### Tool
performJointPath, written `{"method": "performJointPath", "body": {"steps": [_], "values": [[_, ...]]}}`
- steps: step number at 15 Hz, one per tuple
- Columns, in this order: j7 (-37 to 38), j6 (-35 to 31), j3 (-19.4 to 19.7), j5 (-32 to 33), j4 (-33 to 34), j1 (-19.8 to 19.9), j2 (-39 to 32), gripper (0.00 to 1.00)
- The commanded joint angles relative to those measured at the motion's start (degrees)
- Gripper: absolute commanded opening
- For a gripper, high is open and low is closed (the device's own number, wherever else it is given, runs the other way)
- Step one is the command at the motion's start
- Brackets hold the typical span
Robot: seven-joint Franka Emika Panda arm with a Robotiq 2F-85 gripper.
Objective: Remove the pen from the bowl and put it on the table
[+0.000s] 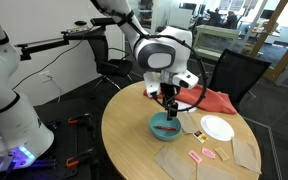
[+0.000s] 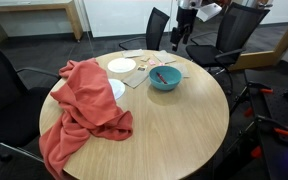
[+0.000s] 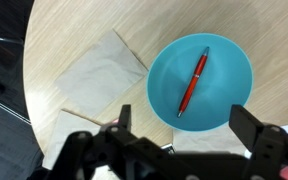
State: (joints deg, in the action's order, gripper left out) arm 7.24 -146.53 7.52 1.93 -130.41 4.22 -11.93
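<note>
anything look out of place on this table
A red pen lies loose inside the teal bowl, where you would expect food. In an exterior view, a red cloth is bunched on the table and hangs off its edge.

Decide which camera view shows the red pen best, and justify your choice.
The wrist view: it looks straight down on the pen, showing its whole length lying diagonally in the bowl. In both exterior views the bowl is smaller and farther off, so the pen is visible but only as a short red streak.
</note>
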Motion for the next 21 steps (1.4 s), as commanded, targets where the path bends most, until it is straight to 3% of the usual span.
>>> {"method": "performJointPath", "body": {"steps": [1, 7, 21], "values": [[0.03, 0.07, -0.17, 0.07, 0.09, 0.24, -0.23, 1.00], [0.78, 0.27, -0.13, -0.01, 1.75, 0.13, -2.28, 1.00], [3.30, -3.95, -1.52, -2.59, 15.77, -2.05, -22.77, 1.00]]}}
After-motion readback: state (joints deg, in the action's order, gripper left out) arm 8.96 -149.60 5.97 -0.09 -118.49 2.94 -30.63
